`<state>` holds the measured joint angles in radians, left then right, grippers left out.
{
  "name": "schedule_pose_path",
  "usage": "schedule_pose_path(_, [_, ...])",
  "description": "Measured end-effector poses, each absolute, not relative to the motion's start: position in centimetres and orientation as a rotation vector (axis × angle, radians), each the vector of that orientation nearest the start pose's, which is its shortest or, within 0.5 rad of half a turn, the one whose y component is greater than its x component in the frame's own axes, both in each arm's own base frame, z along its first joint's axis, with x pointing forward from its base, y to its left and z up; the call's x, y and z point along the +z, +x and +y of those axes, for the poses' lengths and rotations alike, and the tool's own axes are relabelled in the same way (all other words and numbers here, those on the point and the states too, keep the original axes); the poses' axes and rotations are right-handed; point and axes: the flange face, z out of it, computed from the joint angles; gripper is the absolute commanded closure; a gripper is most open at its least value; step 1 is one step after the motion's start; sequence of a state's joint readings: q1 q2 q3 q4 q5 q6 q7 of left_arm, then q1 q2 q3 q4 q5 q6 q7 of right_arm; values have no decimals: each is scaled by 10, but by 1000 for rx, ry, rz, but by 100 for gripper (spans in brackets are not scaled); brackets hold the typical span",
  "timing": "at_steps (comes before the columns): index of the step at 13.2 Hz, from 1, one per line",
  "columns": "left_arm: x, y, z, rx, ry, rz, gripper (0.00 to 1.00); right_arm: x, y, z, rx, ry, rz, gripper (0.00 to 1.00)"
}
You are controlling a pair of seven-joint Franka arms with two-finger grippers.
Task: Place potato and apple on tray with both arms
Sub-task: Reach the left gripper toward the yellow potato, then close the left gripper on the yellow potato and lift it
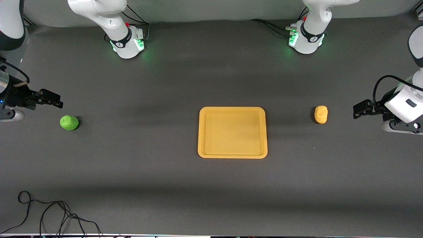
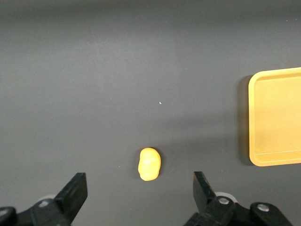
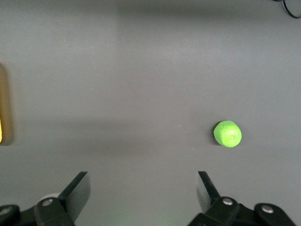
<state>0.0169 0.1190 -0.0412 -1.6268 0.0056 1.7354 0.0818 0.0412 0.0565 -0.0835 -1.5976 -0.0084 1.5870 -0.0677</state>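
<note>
Nothing placed yet. The tray (image 1: 232, 132) sits bare at the middle of the desk (image 1: 165, 185), with no fruit in it.

The potato (image 1: 321, 114) lies on the desk toward the left arm's end, well apart from the tray and level with its upper half in the front view. In the left wrist view it shows between the two black fingers, lower down in the scene than their tips, untouched.

The apple (image 1: 69, 122) lies on the desk toward the right arm's end, well apart from the tray, farther out from it than the potato is. In the right wrist view it sits off to one side of the finger gap, not lined up.

Left tool (image 1: 358, 110): fingers spread wide, empty, up in the air near the potato at the left arm's end of the desk. Right tool (image 1: 53, 99): fingers spread wide, empty, hanging over the desk near the apple.

Judgement: task at its start. Both pickups and both placements remain. The left tool looks better aligned with its target than the right.

Writing: no readable text. A small dark mark on each arm's base; cannot make it out. Green lights glow at both bases. A loose black cable (image 1: 49, 215) lies at the desk's near edge.
</note>
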Motion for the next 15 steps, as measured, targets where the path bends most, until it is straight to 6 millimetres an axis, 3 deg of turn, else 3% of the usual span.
schedule_pose_path(5, [542, 598, -13, 30, -3137, 168, 0, 582, 570, -24, 105, -3149, -40, 0])
schedule_pose_path(8, [514, 592, -10, 66, -3119, 170, 0, 582, 570, -24, 103, -3149, -40, 0])
schedule_pose_path(10, [467, 582, -11, 11, -3117, 176, 0, 583, 570, -24, 103, -3149, -40, 0])
schedule_pose_path(15, [310, 523, -15, 73, -3116, 283, 2, 583, 570, -24, 102, -3149, -40, 0])
